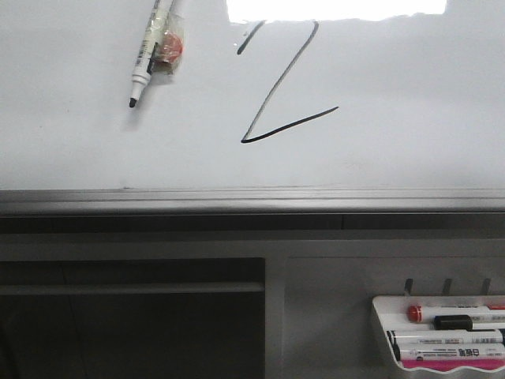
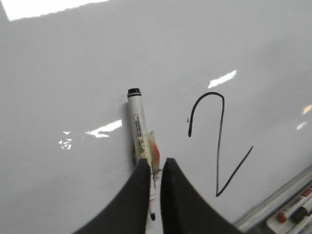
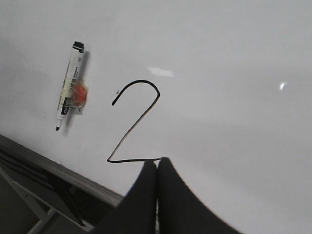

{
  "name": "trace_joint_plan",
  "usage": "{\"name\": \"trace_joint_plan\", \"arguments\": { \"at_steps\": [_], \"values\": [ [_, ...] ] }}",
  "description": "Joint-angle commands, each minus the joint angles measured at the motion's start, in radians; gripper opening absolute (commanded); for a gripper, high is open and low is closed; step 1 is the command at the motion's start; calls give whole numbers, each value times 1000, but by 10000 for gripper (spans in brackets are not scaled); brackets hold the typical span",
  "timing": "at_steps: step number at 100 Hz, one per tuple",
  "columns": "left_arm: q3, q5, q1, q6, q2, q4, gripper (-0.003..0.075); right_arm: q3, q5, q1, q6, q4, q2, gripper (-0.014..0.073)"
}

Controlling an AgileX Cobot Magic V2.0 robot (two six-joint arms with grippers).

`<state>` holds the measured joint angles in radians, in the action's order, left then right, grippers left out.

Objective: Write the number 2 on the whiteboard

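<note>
Front view: The whiteboard (image 1: 394, 118) fills the upper half of the frame, with its grey metal lower rail (image 1: 252, 201) running across the full width. The number 2 (image 1: 286, 85) is drawn in thin black line near the board's centre; its curved top is partly lost in a bright reflection at the upper edge. A white marker (image 1: 150, 51), uncapped with its black tip pointing down, lies against the board to the left of the number, well apart from it. A red-and-clear tape patch (image 1: 168, 49) sits on the marker barrel. Below the rail, at lower right, a small white tray (image 1: 384, 316) holds several markers (image 1: 450, 341). No gripper is visible here.

Left wrist view: The left gripper (image 2: 155, 165) shows two dark jaws set slightly apart, a narrow gap between them. The marker (image 2: 137, 122) runs into this gap, its tip showing low between the jaws; whether they touch it cannot be told. The number 2 (image 2: 219, 141) lies beside the marker.

Right wrist view: The right gripper (image 3: 157, 163) has its jaws pressed together, holding nothing. Their tips appear at the end of the base stroke of the number 2 (image 3: 134, 124). The marker (image 3: 68, 92) lies apart from the number, above the rail (image 3: 63, 170).
</note>
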<state>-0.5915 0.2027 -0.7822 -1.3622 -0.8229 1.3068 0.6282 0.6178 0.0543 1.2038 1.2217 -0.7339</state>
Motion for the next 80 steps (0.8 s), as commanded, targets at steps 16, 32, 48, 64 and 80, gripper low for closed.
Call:
{"name": "trace_joint_plan", "arguments": {
  "at_steps": [16,32,48,64,80],
  "values": [
    [186,4,-2,6,298,-7,-20,-240,-34,5,386,407,210,-67],
    [334,0,-2,33,522,1,-20,-410,-61,5,434,449,350,-67],
    [368,58,-2,34,682,27,-20,-507,-89,5,434,481,447,-67],
    [368,83,-2,34,708,33,-20,-555,-99,5,434,480,476,-67],
    [368,82,-2,34,708,33,-20,-560,-124,5,434,480,476,-67]
  ]
}}
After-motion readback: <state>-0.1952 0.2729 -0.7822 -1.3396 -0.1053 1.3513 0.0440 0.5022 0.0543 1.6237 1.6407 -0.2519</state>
